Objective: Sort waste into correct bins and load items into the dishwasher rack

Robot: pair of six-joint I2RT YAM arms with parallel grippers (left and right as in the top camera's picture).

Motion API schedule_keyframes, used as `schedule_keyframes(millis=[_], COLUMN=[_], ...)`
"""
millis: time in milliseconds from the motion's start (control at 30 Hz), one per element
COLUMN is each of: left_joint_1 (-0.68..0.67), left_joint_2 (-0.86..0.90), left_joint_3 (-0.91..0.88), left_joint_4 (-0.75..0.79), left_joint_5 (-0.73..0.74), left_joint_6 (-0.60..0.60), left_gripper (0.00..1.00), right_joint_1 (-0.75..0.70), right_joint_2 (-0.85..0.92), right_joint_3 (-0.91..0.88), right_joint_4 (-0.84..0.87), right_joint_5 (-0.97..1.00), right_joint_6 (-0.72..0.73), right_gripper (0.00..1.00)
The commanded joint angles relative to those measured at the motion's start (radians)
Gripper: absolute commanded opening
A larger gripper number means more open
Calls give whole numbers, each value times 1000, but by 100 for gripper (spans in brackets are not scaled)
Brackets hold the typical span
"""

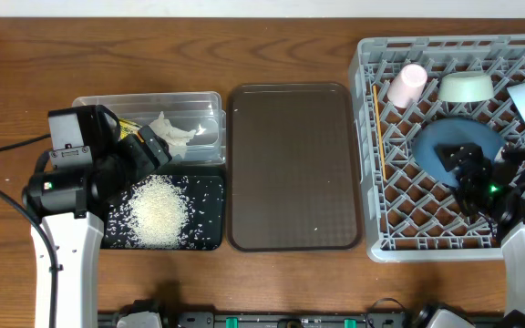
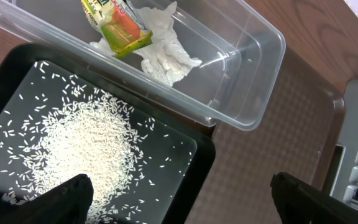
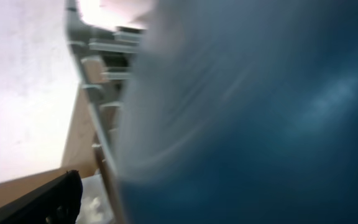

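Wooden table [image 1: 272, 36]: left jaws spread above the rice [image 2: 86, 149], right jaws spread close over the blue plate [image 1: 454, 130].

The overhead view looks straight down from well above, taking in the whole surface [image 1: 272, 273], from the black tray [image 1: 215, 242] at left to the rack [image 1: 427, 244] at right. The left wrist view tilts down close over that tray and the clear tub [image 2: 253, 81], a patch it shares with overhead. The right wrist view sits blurred, almost against the blue plate [image 3: 278, 112].
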Motion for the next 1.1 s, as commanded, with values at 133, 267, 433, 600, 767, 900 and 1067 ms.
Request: schedule_keyframes(millis=[133, 267, 433, 600, 767, 900, 1067], left_joint_1=[4, 4, 4, 4, 4, 4, 4], left_joint_2=[-10, -10, -10, -10, -10, -10, -10], left_joint_3=[2, 2, 2, 2, 2, 2, 2], left_joint_4=[-3, -3, -3, -3, -3, -3, -3], left_joint_5=[-13, -13, -13, -13, -13, -13, -13], left_joint_6=[13, 13, 13, 13, 13, 13, 13], left_gripper=[95, 95, 95, 95, 95, 95, 95], right_joint_1=[-6, -28, -78, -125, -131, -131, -127], right_joint_2=[1, 1, 1, 1, -6, -18, -24], right_joint_3=[-1, -1, -1, 0, 13, 54, 158], right_joint_4=[-163, -255, -320, -283, -243, -251, -401], right_joint_5=[49, 28, -55, -73, -86, -63, 67], right_joint_6=[0, 59, 109, 37, -71, -90, -175], right_gripper=[99, 99, 99, 99, 99, 99, 99])
